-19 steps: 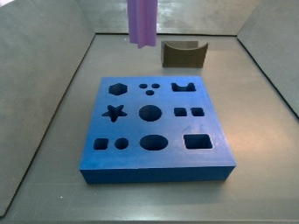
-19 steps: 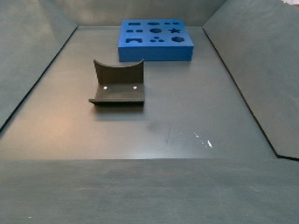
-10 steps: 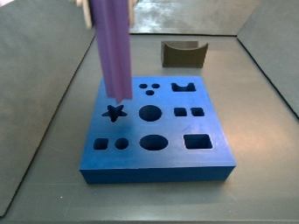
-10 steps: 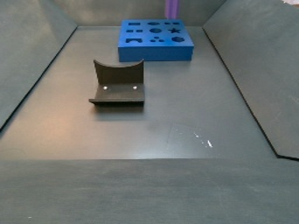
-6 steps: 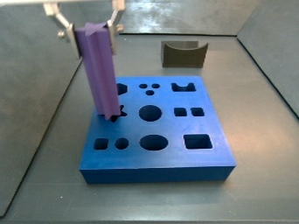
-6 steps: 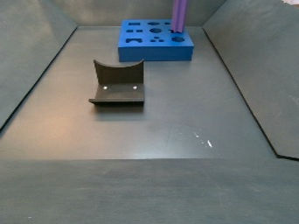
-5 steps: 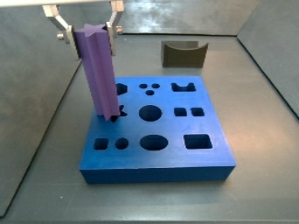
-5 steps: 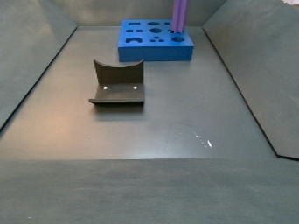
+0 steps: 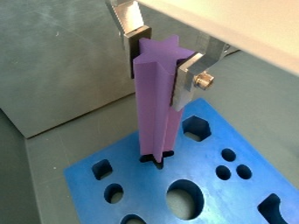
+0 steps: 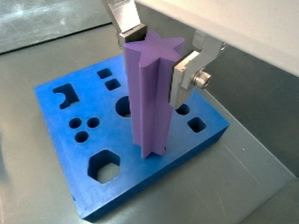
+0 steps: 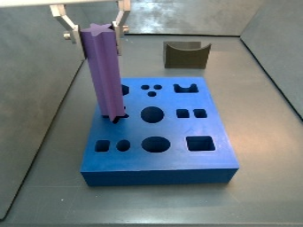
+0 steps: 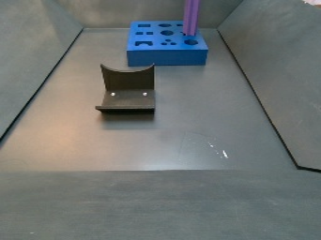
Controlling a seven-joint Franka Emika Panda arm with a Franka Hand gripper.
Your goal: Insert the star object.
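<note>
The star object (image 11: 104, 75), a long purple ridged prism, is held upright with its lower end just over the star-shaped hole at the left of the blue block (image 11: 160, 176). My gripper (image 11: 92, 36) is above the block, its silver fingers shut on the prism's top end. Both wrist views show the fingers on either side of the star-shaped top (image 9: 163, 54) (image 10: 158, 52) and the prism just above the block (image 9: 140, 179) (image 10: 52, 114). In a side view only the prism's lower part (image 12: 193, 17) shows over the block (image 12: 170, 56); the gripper is out of frame there.
The blue block carries several other shaped holes, all empty. A brown-grey notched block (image 11: 186, 55) (image 12: 127, 89) sits on the grey floor apart from the blue block. Grey walls close in the workspace on all sides.
The prism came down from above the block and its lower end is now just over the star-shaped hole. In the last half second the gripper and prism shifted slightly right.
</note>
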